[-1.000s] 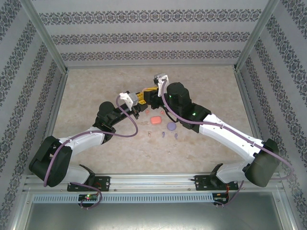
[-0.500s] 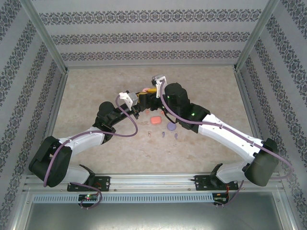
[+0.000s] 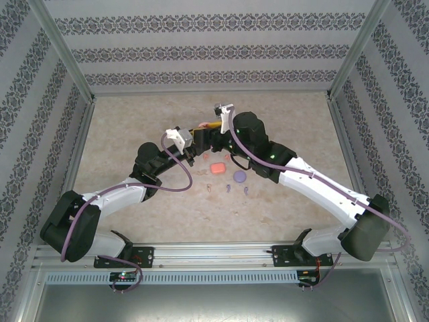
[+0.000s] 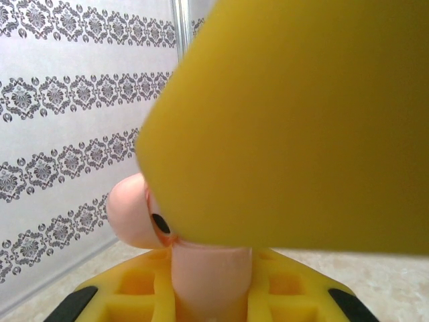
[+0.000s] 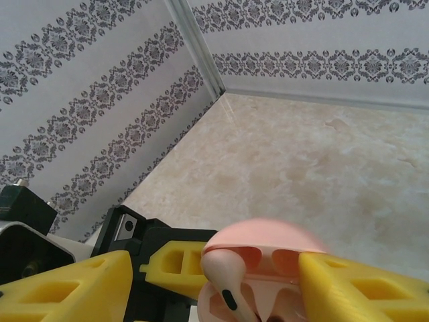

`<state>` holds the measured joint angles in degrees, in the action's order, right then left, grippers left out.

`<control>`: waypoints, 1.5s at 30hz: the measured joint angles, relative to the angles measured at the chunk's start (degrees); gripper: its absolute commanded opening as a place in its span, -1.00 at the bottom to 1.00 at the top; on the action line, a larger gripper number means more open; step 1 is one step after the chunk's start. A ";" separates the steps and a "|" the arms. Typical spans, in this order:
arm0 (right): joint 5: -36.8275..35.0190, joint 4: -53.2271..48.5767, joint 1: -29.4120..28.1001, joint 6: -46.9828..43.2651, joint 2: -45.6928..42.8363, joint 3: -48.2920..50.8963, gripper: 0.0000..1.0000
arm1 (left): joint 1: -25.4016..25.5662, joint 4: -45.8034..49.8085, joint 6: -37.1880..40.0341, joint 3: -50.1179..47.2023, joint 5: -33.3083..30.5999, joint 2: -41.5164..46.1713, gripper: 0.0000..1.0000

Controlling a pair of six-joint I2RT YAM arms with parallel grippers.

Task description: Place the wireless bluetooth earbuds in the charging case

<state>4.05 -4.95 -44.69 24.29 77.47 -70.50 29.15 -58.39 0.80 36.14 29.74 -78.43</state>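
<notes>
The left gripper (image 3: 194,139) is clamping its jaws on the open pink charging case (image 5: 268,238), steadying it aloft. The right gripper (image 5: 214,261) is hanging with jaws wide and empty around the earbud (image 5: 221,278) resting inside.

You've got three cases: a pink case (image 3: 216,168) and a purple case (image 3: 238,178) on the worktop (image 3: 134,127), plus an open pink case (image 5: 268,243). Earbuds total six: three loose pink earbuds (image 3: 210,188), two purple earbuds (image 3: 227,189), and one seated pink earbud (image 5: 223,280).

Clearance around closed pink case (image 3: 216,168)
Beyond it: left arm (image 3: 151,168), right arm (image 3: 298,176) and held open case (image 5: 268,243) block. Nearer side: purple case (image 3: 238,178), loose earbuds (image 3: 227,189). Table (image 3: 134,131) bare to the left.
</notes>
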 measured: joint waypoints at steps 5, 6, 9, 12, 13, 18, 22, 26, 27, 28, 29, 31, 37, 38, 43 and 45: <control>1.60 -0.26 0.98 1.40 0.00 -0.33 0.40 | 0.00 -0.11 -0.17 0.02 -0.07 0.00 -1.00; 1.90 -0.39 1.09 1.62 -0.02 -0.39 0.40 | 0.00 -0.15 -0.20 0.02 -0.07 0.00 -1.00; 2.95 -0.42 1.79 2.67 -0.26 -0.50 0.41 | 0.00 -0.33 -0.22 0.17 -0.07 0.00 -1.00; 2.97 -0.20 3.06 3.56 -1.11 -0.50 0.42 | 0.02 -0.44 -0.20 0.24 0.37 0.00 -1.00; 2.89 0.11 3.85 3.93 -1.49 -0.50 0.42 | 0.11 -0.59 -0.20 0.24 0.87 0.00 -1.00; 2.45 0.92 5.60 4.59 -2.67 -0.83 0.38 | 0.13 -0.98 -0.20 0.24 1.81 0.00 -1.00; 2.49 0.42 5.55 5.03 -2.86 -1.11 0.22 | 0.13 -1.03 -0.20 0.24 2.05 0.00 -1.00; 2.34 -3.63 5.55 3.96 -2.86 -2.89 -0.01 | 0.13 -1.01 -0.15 0.28 2.32 0.00 -1.00; 2.23 -4.55 5.55 3.48 -2.89 -3.37 -0.05 | 0.13 -0.98 -0.15 0.33 2.45 0.00 -1.00; 2.03 -5.84 5.55 2.99 -2.89 -4.02 -0.10 | 0.13 -0.96 -0.13 0.37 2.62 0.00 -1.00; 1.90 -7.13 5.55 2.60 -2.89 -4.63 -0.18 | 0.13 -0.96 -0.13 0.44 2.69 0.00 -1.00; 1.84 -9.11 5.53 2.16 -2.89 -5.64 -0.34 | 0.13 -0.92 -0.11 0.61 2.86 0.00 -1.00; 2.01 -12.44 4.04 1.25 -2.58 -7.82 -0.63 | 0.13 -0.72 0.26 0.87 3.10 0.00 -1.00; 2.08 -12.81 3.39 1.20 -2.23 -8.46 -0.65 | 0.13 -0.70 0.28 0.87 3.08 0.00 -1.00; 2.60 -13.49 0.76 0.81 0.57 -11.34 -0.66 | 0.13 -0.15 0.31 0.96 3.28 0.00 -1.00; 2.91 -13.70 0.26 0.79 1.57 -12.11 -0.66 | 0.13 0.11 0.33 0.98 3.28 0.00 -1.00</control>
<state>6.96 -18.65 -44.42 25.08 79.05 -82.61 29.28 -58.28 1.13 37.12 33.01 -78.43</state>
